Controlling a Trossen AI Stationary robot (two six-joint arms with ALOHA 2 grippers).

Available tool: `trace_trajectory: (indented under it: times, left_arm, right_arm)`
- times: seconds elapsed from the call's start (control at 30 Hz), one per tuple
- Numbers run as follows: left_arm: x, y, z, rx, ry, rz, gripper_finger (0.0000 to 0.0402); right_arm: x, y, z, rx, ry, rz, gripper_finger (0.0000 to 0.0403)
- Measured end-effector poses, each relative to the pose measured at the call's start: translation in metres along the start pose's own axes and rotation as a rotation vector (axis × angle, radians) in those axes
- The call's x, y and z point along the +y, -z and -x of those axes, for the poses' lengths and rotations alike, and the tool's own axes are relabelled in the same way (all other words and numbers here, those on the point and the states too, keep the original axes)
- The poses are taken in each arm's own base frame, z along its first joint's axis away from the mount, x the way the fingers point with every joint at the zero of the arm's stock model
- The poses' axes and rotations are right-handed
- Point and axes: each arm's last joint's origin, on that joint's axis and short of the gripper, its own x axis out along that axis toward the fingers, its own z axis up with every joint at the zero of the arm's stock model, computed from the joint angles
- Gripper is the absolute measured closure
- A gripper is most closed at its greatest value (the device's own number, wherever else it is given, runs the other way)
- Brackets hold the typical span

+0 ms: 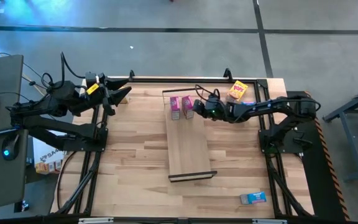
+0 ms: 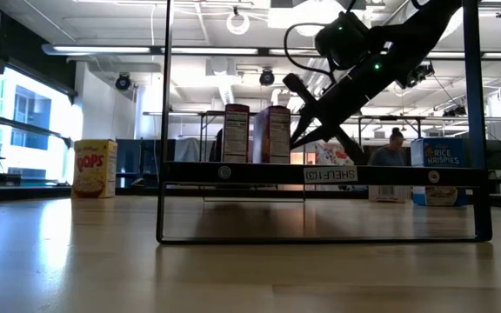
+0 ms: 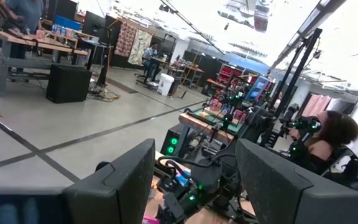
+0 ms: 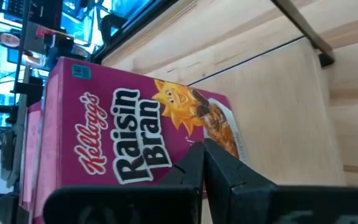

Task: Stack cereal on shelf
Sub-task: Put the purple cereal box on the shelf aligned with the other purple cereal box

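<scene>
**A:** Where do your cereal boxes sit right now?

**B:** Look at the high view; your shelf [image 1: 188, 146] runs down the centre of the surface [image 1: 135, 155]; two pink boxes [image 1: 180, 106] stand upright side by side at its upper end, just above frame centre; a yellow box [image 1: 238, 91] lies off the shelf toward the upper right; a light blue box [image 1: 253, 198] lies near the lower right corner, well apart from the rest.

**A:** And my pincers?

**B:** Your right pincer [image 1: 195, 107] is just right of the pink pair, its fingers [image 4: 194, 165] pressed together on nothing, tips right at the Raisin Bran box [image 4: 135, 137]; whether they touch it, I cannot tell; your left pincer [image 1: 122, 94] waits at the upper left edge of the surface, fingers [image 3: 120, 183] spread apart and empty.
</scene>
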Motion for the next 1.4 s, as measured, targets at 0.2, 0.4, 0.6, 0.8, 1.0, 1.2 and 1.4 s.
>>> trace_trajectory:
  times: [0.2, 0.4, 0.6, 0.8, 1.0, 1.2, 1.4]
  left_arm:
    - [0.0, 0.0, 0.0, 0.0, 0.0, 0.0, 0.0184]
    - [0.0, 0.0, 0.0, 0.0, 0.0, -0.001, 0.0184]
    - [0.0, 0.0, 0.0, 0.0, 0.0, 0.001, 0.0184]
    - [0.0, 0.0, 0.0, 0.0, 0.0, 0.001, 0.0184]
    - [0.0, 0.0, 0.0, -0.001, 0.0, 0.001, 0.0184]
    - [0.0, 0.0, 0.0, -0.001, 0.0, 0.0, 0.0184]
    - [0.0, 0.0, 0.0, -0.001, 0.0, 0.0, 0.0184]
  right_arm:
    - [0.001, 0.004, 0.001, 0.032, -0.005, -0.001, 0.0403]
    - [0.003, 0.008, 0.002, 0.041, -0.021, 0.004, 0.0403]
    - [0.002, 0.006, 0.002, 0.017, -0.01, 0.008, 0.0403]
    - [0.002, -0.005, -0.001, -0.008, -0.022, -0.015, 0.0403]
    - [0.002, -0.011, -0.003, 0.003, -0.036, -0.03, 0.0403]
    - [0.005, -0.012, -0.003, 0.009, -0.072, -0.029, 0.0403]
    - [0.004, -0.019, -0.004, 0.002, -0.072, -0.035, 0.0403]
